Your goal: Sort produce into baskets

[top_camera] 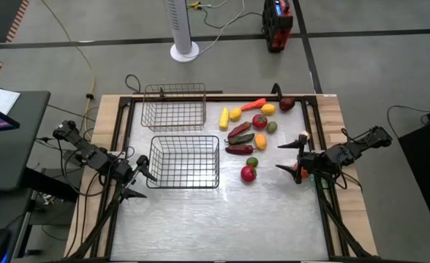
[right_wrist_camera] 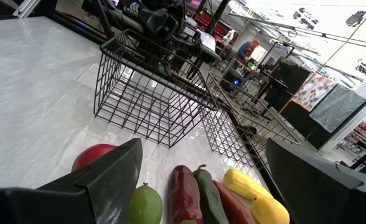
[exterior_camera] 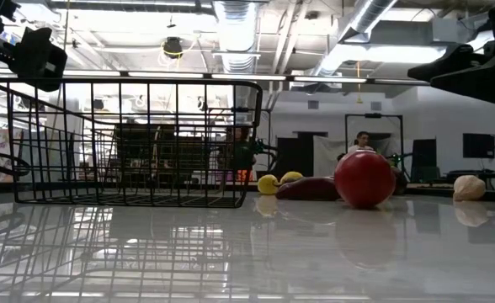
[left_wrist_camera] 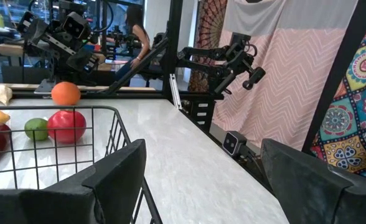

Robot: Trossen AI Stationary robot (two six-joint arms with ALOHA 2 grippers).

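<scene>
The produce lies in a loose cluster on the table right of the baskets. It includes a red round fruit, a green lime, long red and green peppers, yellow corn and a carrot. The dark wire basket and the lighter wire basket both stand empty. My right gripper is open, above the table just right of the red fruit and the lime. My left gripper is open, at the dark basket's near left corner.
An orange fruit lies under my right arm, and a white garlic bulb lies by the table's right rail. Bare tabletop spreads along the near side. A dark frame rail runs round the table.
</scene>
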